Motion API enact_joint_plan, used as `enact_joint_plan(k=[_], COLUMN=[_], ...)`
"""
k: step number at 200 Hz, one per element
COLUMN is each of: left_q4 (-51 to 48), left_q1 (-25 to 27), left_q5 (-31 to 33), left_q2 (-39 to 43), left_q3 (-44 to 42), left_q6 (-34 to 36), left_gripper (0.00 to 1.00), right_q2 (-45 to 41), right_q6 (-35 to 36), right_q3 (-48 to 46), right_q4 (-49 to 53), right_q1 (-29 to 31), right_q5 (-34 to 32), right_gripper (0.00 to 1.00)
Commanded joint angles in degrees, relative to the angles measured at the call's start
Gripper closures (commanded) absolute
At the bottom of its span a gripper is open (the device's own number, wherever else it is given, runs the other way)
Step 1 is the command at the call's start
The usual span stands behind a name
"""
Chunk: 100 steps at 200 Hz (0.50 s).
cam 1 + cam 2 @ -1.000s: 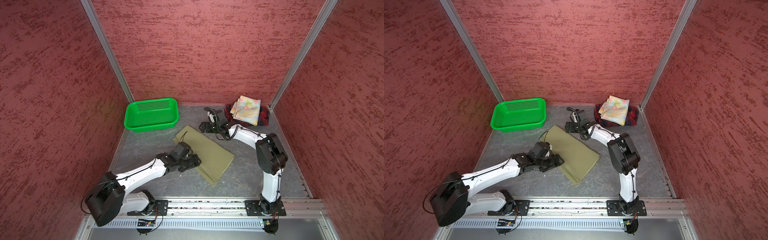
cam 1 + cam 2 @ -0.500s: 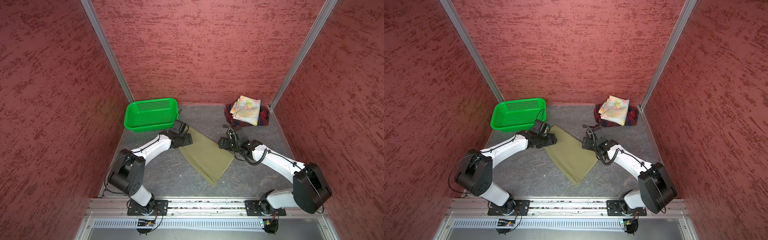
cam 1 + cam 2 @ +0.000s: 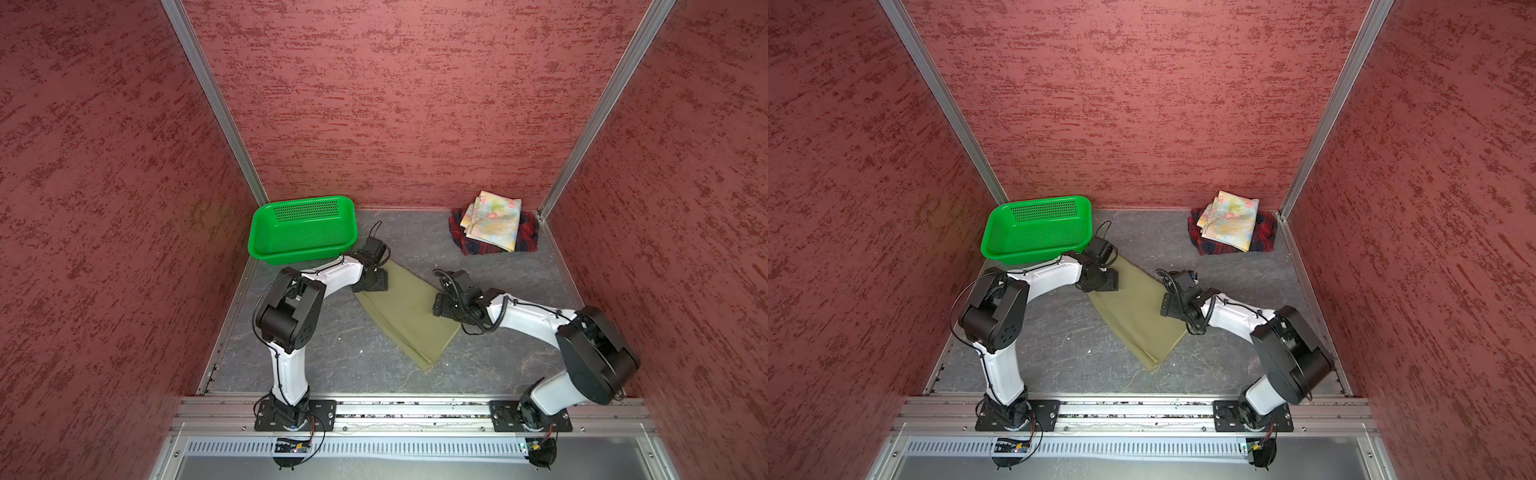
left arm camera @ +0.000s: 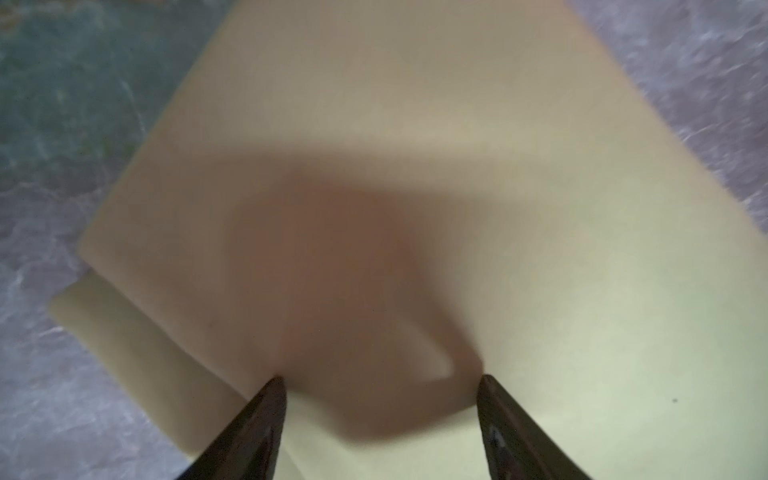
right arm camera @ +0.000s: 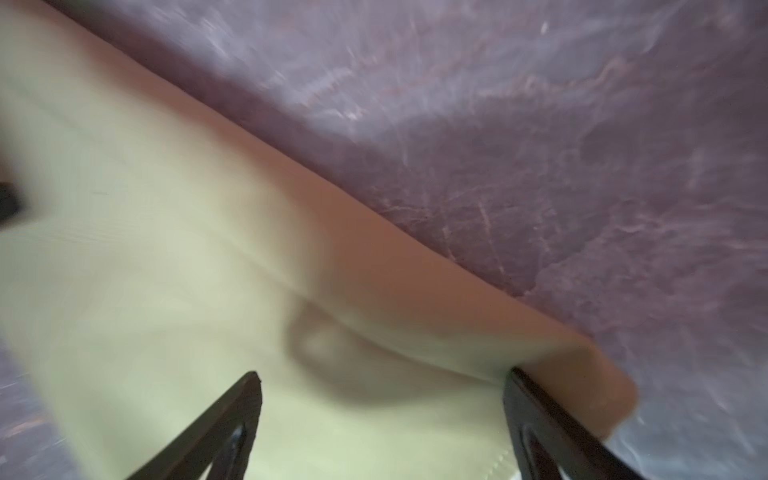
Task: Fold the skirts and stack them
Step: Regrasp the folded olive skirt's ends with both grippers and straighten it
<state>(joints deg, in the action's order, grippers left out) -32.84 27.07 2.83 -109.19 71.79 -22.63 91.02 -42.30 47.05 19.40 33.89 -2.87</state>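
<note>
Skirt of plain olive cloth, folded into a long strip, lies flat on the grey worktop beneath both sets of jaws. The left jaws stand spread apart, tips down at the strip's far end, with nothing pinched between them. The right jaws are also spread wide and grasp nothing. One tip sits at the strip's folded side edge and the other over the cloth. Both seem placed to take hold for another fold. Well beyond the right jaws, in the far corner, a folded flowered skirt rests on a plaid skirt, probably the stack awaiting the olive one. A green basket sits just behind the left jaws.
</note>
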Motion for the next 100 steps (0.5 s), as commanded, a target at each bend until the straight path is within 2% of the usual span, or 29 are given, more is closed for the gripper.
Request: enact_joint_plan(k=[1,50,72,100], left_q4=[-2.2,1.3,4.6,9.0], left_q1=[0.1,1.2,3.5,5.6], left_q5=[-1.5,-10.8,-14.3,-19.2], left_q2=[1.3,6.0,8.8,12.1], left_q3=[-2.2,-10.0,-12.5,-13.4], left_q6=[-1.3,-9.3,-13.1,-16.1], left_gripper=[0.29,0.3,0.3,0.24], right_q2=[4.2,13.1,16.2,20.0], right_q6=[0.6,10.5,15.3,20.9], right_q3=[2.9,13.1,18.1,28.2], right_q4=[-1.2,-1.7,-4.7,-5.8], right_q1=[-0.7,-6.9,-11.3,-14.0], right_q5=[-2.2,-3.2,-0.1,2.8], right_gripper=[0.08,0.05,0.04,0.02])
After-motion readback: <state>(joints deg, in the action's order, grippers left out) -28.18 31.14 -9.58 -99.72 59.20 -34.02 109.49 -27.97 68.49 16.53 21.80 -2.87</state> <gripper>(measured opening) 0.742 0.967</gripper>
